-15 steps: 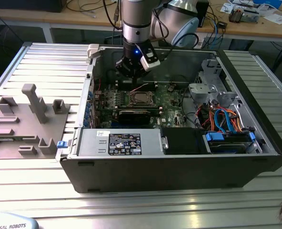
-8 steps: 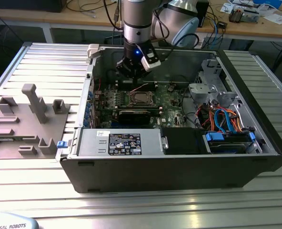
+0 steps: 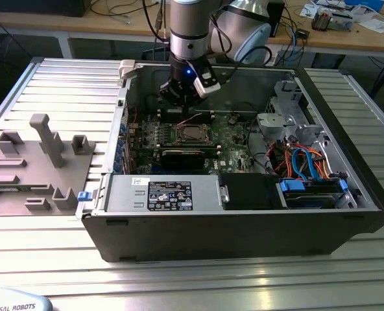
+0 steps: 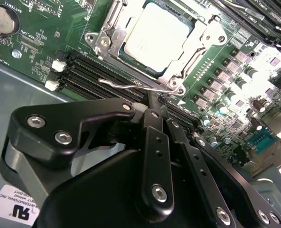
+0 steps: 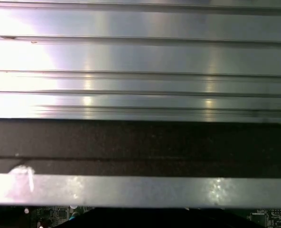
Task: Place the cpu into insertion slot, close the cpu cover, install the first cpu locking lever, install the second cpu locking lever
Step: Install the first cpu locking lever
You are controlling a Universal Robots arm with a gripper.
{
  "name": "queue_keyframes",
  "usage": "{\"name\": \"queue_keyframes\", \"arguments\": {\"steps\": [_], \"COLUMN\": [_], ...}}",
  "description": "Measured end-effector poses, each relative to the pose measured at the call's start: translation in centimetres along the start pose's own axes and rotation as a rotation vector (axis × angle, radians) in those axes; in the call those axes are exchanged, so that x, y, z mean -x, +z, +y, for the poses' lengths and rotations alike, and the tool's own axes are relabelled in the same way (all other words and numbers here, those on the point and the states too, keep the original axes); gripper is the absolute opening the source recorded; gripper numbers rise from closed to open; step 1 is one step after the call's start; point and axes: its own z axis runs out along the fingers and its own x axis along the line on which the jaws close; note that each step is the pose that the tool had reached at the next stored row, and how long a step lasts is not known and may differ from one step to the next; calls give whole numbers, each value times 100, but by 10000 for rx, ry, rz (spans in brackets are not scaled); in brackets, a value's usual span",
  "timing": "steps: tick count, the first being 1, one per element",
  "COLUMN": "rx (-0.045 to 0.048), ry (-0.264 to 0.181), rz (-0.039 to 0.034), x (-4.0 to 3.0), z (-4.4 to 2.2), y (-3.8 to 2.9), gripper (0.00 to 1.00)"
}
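Inside an open computer case [image 3: 244,214] set on a ribbed metal desk [image 3: 49,259], the cpu [image 4: 154,38] is seen seated in the insertion slot [image 3: 193,134], with the cpu cover [image 4: 204,40] folded down over its edges. In the second wrist view the gripper [image 4: 152,102] is held just beside the socket, its jaws drawn together with nothing between them, the tips close to a thin wire locking lever [image 4: 131,87] that stands clear of the frame. The work is judged to be at the lever stage, chip and cover being already dealt with. A careful press is called for, so that the springy wire is pushed down and tucked under its catch without slipping off.
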Motion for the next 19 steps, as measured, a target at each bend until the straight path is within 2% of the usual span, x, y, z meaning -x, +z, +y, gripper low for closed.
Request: {"name": "queue_keyframes", "arguments": {"steps": [1, 3, 11, 13, 19], "rx": [-1, 6, 7, 6, 6], "ry": [-61, -539, -554, -557, -560], "rz": [3, 17, 19, 23, 27], "x": [0, 5, 69, 118, 208], "z": [0, 3, 1, -1, -4], "y": [3, 19, 73, 96, 143], "gripper": [11, 11, 11, 11, 11]}}
